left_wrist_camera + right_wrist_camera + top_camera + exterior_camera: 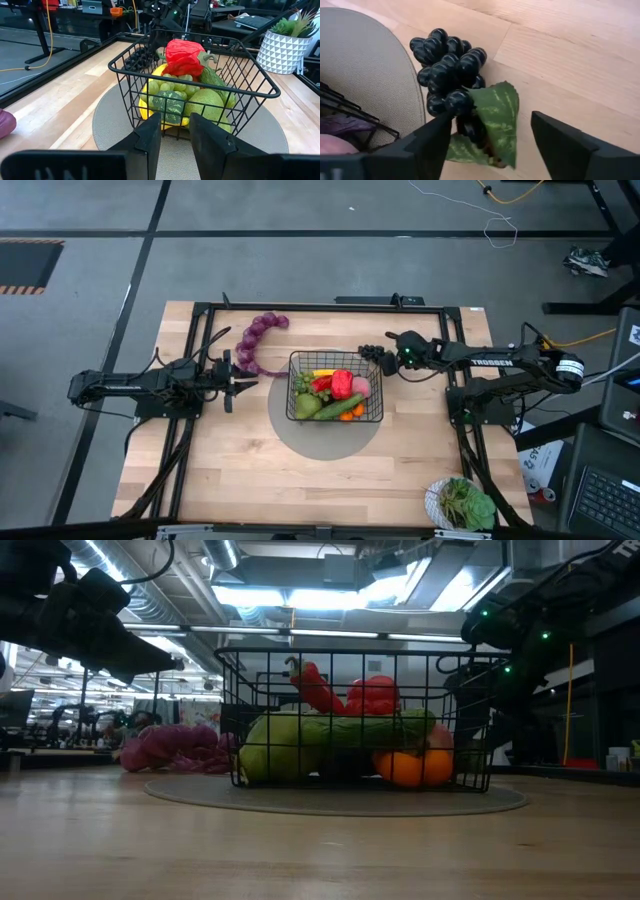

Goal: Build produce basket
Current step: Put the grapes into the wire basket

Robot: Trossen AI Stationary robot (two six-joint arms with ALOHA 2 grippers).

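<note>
Black wire basket (335, 418) upright on a round grey mat, holding red pepper (342, 384), cucumber (340, 407), pear (306, 407), orange (405, 769), green grapes (172, 86). Purple onion string (256, 340) curled just beside. Dark grapes (447, 67) with leaf beside mat.

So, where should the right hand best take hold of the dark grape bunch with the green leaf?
Probably from above, across the dark grape bunch at its narrow leaf end: it lies flat on the wooden table, beside the round grey mat.

Grey floor (300, 260), bright ceiling lights (300, 595), exposed ducts overhead.
</note>
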